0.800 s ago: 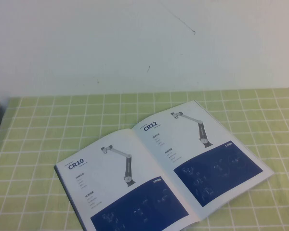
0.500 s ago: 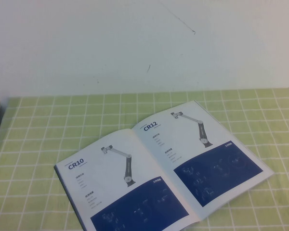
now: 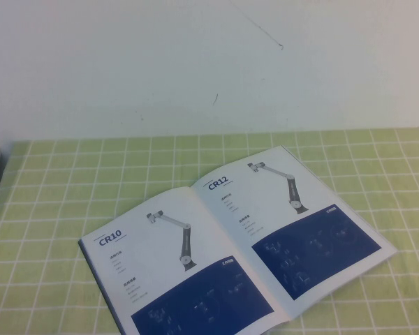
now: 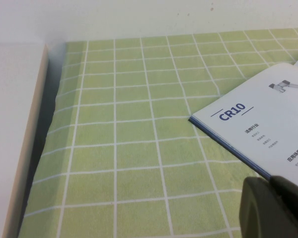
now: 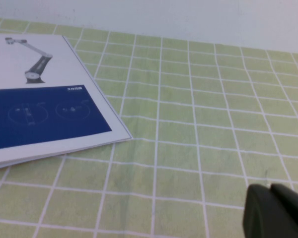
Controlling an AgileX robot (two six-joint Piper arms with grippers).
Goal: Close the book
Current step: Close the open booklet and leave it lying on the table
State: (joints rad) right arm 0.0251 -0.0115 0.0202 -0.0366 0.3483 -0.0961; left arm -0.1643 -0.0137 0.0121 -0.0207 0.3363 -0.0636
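Book (image 3: 237,251) open flat at CR10/CR12; left gripper (image 4: 270,183), right gripper (image 5: 271,188) flank it, fingers (image 4: 256,206) together.

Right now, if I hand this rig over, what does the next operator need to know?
Left gripper: low beside the outer edge of the CR10 page; contact cannot be told.
Right gripper: over bare tablecloth, apart from the CR12 page.
Neither shows in the high view.
Book: open, flat on the cloth, both pages up.
Done: nothing.
Left: lift one half and fold it over.
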